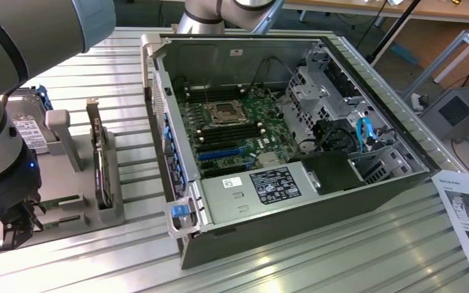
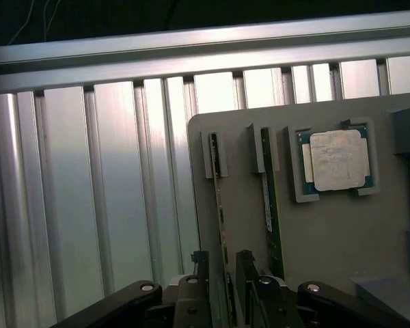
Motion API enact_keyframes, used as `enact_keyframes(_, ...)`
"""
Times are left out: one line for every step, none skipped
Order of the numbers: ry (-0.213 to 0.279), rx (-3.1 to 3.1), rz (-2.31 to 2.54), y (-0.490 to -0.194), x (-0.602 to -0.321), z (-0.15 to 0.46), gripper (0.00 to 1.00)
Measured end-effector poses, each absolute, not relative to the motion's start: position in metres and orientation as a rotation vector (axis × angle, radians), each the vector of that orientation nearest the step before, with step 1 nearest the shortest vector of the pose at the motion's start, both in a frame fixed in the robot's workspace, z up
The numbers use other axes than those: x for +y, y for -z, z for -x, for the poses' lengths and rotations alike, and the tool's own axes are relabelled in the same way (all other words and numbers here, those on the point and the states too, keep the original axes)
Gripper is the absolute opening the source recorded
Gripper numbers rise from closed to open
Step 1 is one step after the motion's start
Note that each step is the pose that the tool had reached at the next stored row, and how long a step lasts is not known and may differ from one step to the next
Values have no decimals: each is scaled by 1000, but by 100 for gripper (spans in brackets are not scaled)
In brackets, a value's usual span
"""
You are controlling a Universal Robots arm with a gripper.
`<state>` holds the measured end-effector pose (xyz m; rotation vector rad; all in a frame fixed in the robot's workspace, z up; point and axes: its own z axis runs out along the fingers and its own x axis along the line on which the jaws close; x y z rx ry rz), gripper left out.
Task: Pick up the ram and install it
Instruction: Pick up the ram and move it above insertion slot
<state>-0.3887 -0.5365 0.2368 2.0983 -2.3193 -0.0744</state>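
A robot's gripper [image 2: 222,258] hangs over a grey holder plate [image 2: 328,239] on a ribbed metal table [image 2: 109,191]. Its fingers are spread either side of a thin green ram stick [image 2: 220,205], which stands on edge in the plate. A second stick [image 2: 268,205] stands just beside it, near a square silver processor [image 2: 336,159]
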Motion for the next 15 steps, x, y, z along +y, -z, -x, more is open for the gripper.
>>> enact_keyframes(74,-2319,-2098,-237,-537,389,30)
enact_keyframes(74,-2319,-2098,-237,-537,389,30)
enact_keyframes(74,-2319,-2098,-237,-537,389,30)
enact_keyframes(74,-2320,-2098,-237,-536,389,30)
enact_keyframes(74,-2320,-2098,-237,-536,388,30)
enact_keyframes(74,-2319,-2098,-237,-537,387,30)
enact_keyframes(74,-2319,-2098,-237,-537,386,30)
enact_keyframes(75,-2319,-2098,-237,-537,385,30)
enact_keyframes(74,-2319,-2098,-237,-537,384,30)
enact_keyframes(74,-2319,-2098,-237,-537,383,30)
enact_keyframes(74,-2319,-2098,-237,-537,382,30)
enact_keyframes(74,-2319,-2098,-237,-537,381,30)
enact_keyframes(74,-2319,-2098,-236,-537,381,30)
enact_keyframes(74,-2320,-2098,-236,-537,381,30)
enact_keyframes(74,-2319,-2098,-236,-537,381,30)
